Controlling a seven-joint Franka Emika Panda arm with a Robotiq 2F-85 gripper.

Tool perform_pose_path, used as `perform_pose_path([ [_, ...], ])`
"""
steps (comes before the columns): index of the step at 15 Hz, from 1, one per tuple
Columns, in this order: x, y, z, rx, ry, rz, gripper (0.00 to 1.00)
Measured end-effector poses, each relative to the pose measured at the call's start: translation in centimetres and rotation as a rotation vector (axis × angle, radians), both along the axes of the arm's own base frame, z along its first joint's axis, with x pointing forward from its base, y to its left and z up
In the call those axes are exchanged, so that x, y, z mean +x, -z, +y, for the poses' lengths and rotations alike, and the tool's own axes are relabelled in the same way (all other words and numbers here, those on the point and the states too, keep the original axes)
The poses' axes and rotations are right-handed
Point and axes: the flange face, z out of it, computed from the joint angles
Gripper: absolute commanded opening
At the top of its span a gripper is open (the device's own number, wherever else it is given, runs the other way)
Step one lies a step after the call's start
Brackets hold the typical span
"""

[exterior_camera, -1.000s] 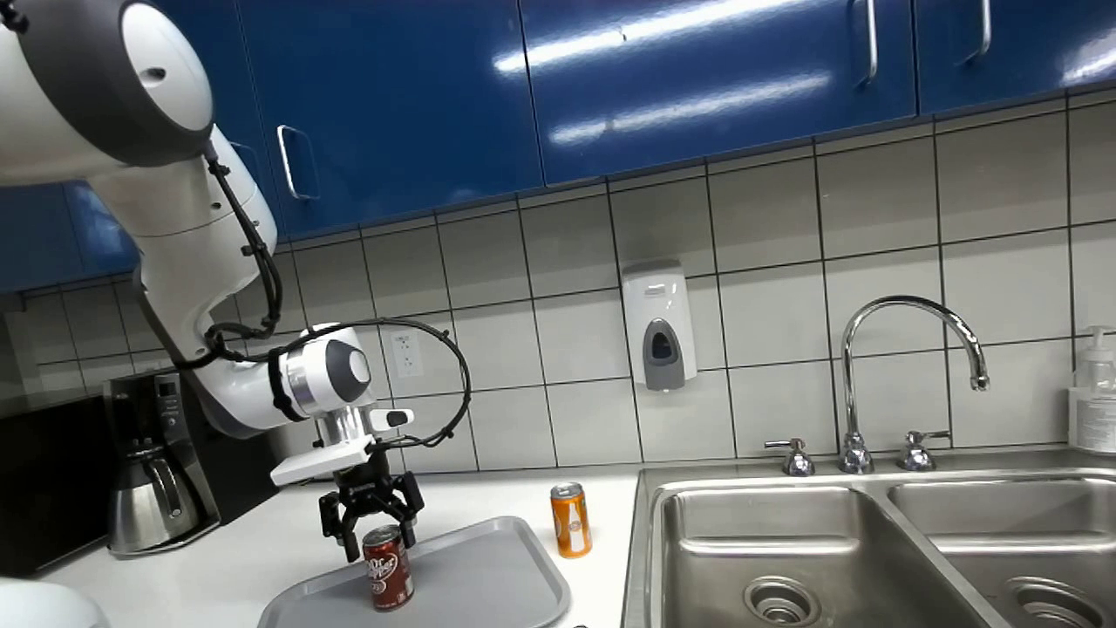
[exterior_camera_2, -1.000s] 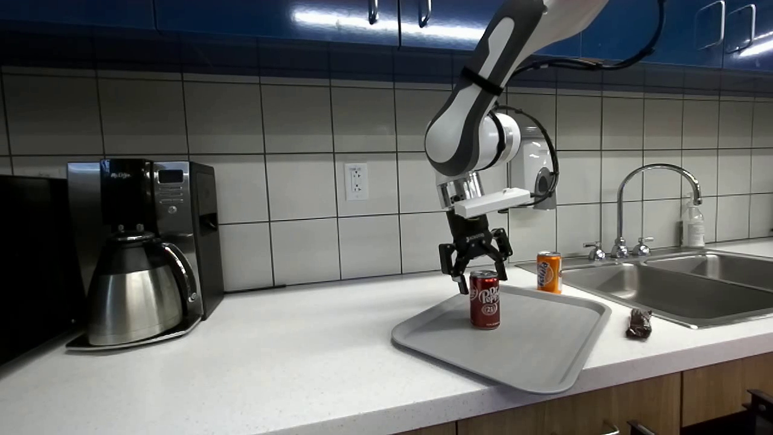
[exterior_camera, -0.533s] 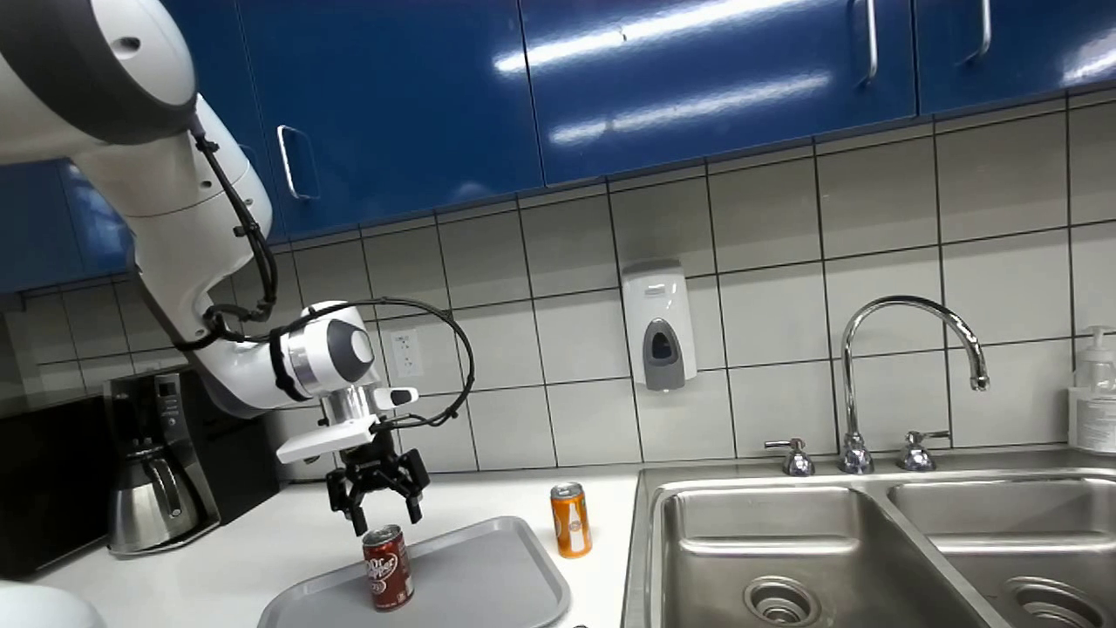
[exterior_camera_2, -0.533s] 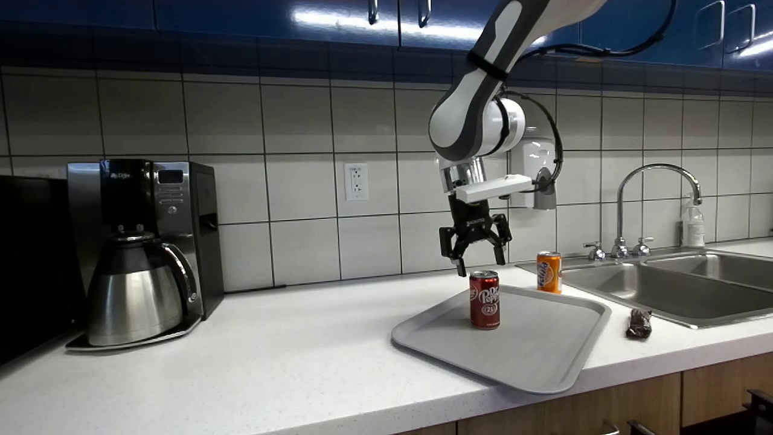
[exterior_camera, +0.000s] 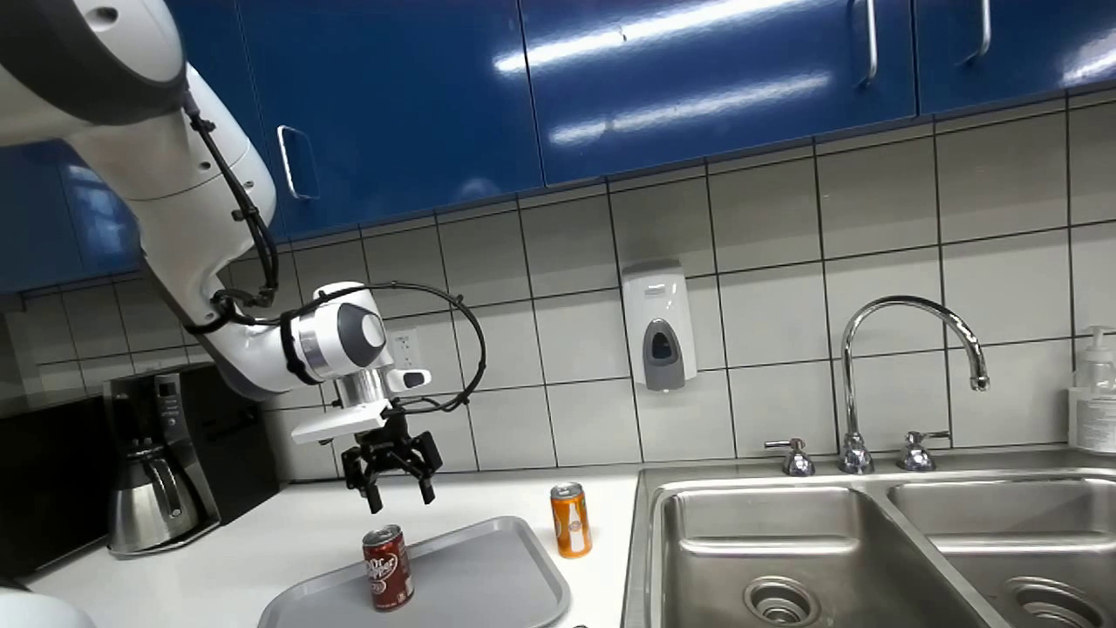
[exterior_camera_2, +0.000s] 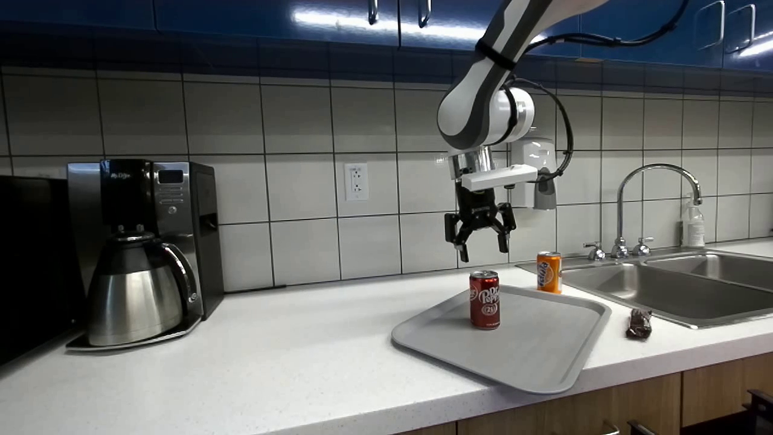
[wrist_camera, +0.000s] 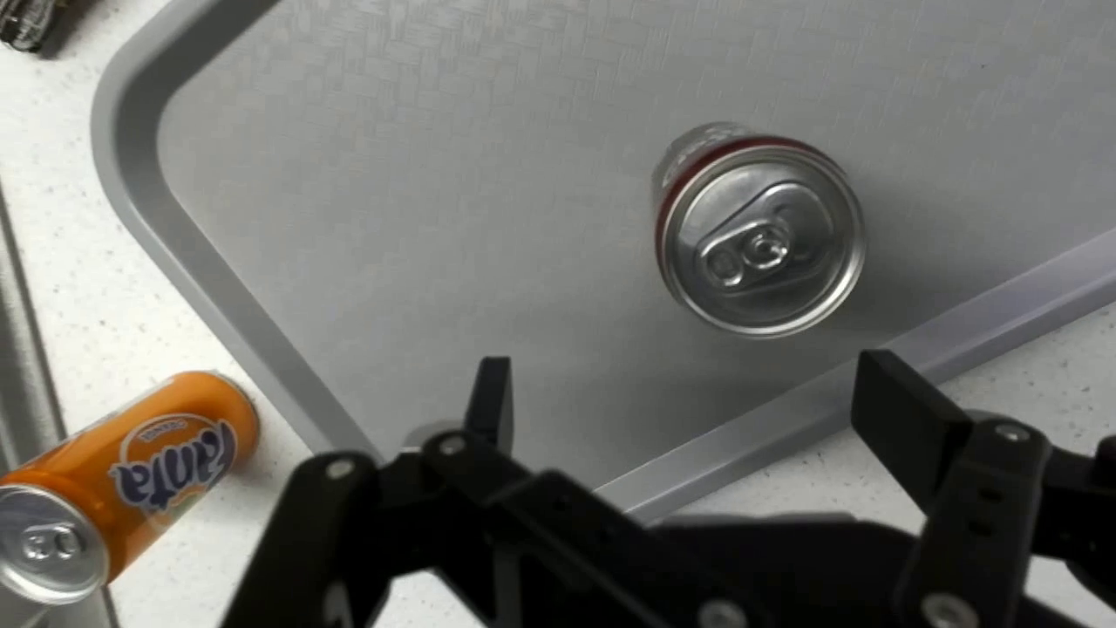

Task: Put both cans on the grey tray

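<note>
Dr Pepper can upright on grey tray; gripper spread wide, higher up, empty. Fanta can upright on counter, just beside tray. Likely best: cross high, centre over Fanta can, descend straight, close gently.

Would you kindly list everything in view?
Counter: one, white, along wall.
Wall: one, pale, behind counter.
Grey tray: one, grey, on counter.
Red can: one, red, upright on tray.
Orange can: one, orange, upright beside tray.
Sink: one, steel, in counter.
Small item: one, dark, near sink.
Faucet: one, chrome, behind sink.
Handles: two, chrome, flanking faucet.
Pump bottle: one, whitish, behind sink.
Dispenser: one, white and grey, on wall.
Outlet: one, white, on wall.
Coffee maker: one, black and steel, on counter.
Coffee pot: one, black and silver, in coffee maker.
Unidentified object: one, black, beside coffee maker.
Cabinets: several, blue above, brown below.
Arm: one, white and grey, over counter.
Jaws: one pair, black, open, higher than red can.
</note>
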Motion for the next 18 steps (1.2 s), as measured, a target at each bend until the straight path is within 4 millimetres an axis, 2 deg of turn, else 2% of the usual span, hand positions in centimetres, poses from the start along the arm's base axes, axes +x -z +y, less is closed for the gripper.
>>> perform_pose_path([
  [6,0.7,-0.7,-4.0,0.000,0.075,-0.016,1.00],
  [18,1.1,-0.1,-11.0,-0.013,0.204,-0.005,1.00],
])
